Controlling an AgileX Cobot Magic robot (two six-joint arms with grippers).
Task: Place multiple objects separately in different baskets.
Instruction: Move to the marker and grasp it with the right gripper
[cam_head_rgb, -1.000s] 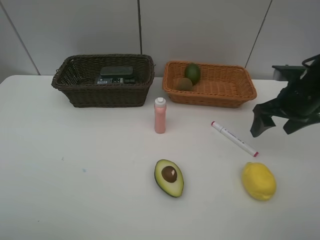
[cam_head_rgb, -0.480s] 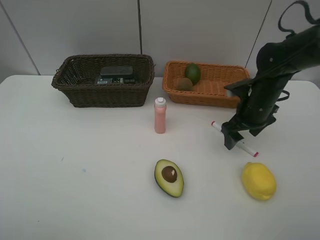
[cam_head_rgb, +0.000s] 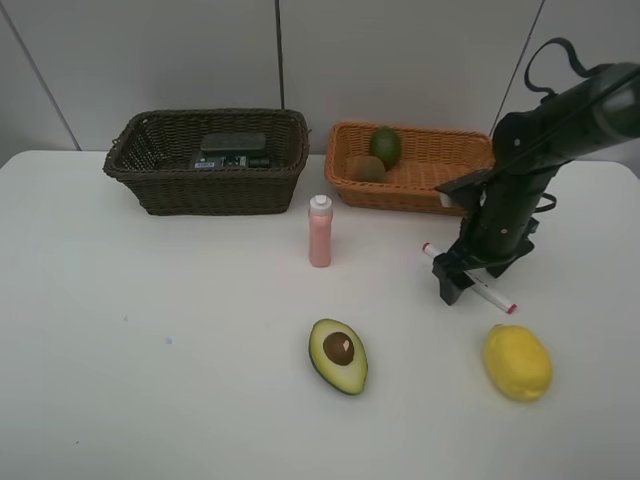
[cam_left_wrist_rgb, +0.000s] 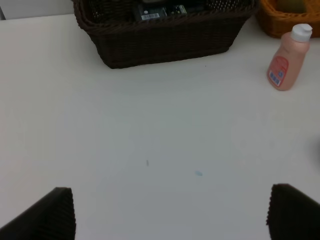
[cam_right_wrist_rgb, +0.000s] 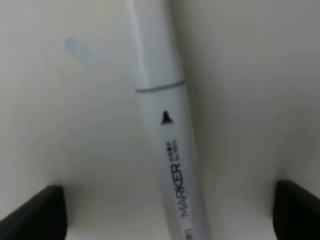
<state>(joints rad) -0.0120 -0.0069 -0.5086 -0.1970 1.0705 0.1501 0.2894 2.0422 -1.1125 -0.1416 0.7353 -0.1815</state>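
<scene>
The white marker (cam_head_rgb: 493, 296) lies on the table; my right gripper (cam_head_rgb: 458, 282) is down over its middle, open, one finger on each side. The right wrist view shows the marker (cam_right_wrist_rgb: 165, 135) close up between the spread fingertips (cam_right_wrist_rgb: 35, 210). The dark brown basket (cam_head_rgb: 150, 180) holds the black block (cam_head_rgb: 233, 142) and a circuit board (cam_head_rgb: 232, 160). The orange-tan basket (cam_head_rgb: 470, 175) holds the lime (cam_head_rgb: 385, 145) and kiwi (cam_head_rgb: 368, 168). The pink bottle (cam_head_rgb: 320, 231) stands upright; it also shows in the left wrist view (cam_left_wrist_rgb: 287, 62). The avocado half (cam_head_rgb: 338, 355) and lemon (cam_head_rgb: 517, 362) lie in front. My left gripper (cam_left_wrist_rgb: 170, 212) is open and empty.
The white table (cam_head_rgb: 150, 330) reaches a grey panelled wall (cam_head_rgb: 400, 60) behind the baskets. The left wrist view shows the dark basket (cam_left_wrist_rgb: 165, 40) and bare tabletop below the left gripper.
My right arm has swung in from the right edge and come down over the marker. In the last half second it settled slightly lower and left. The objects have not moved.
</scene>
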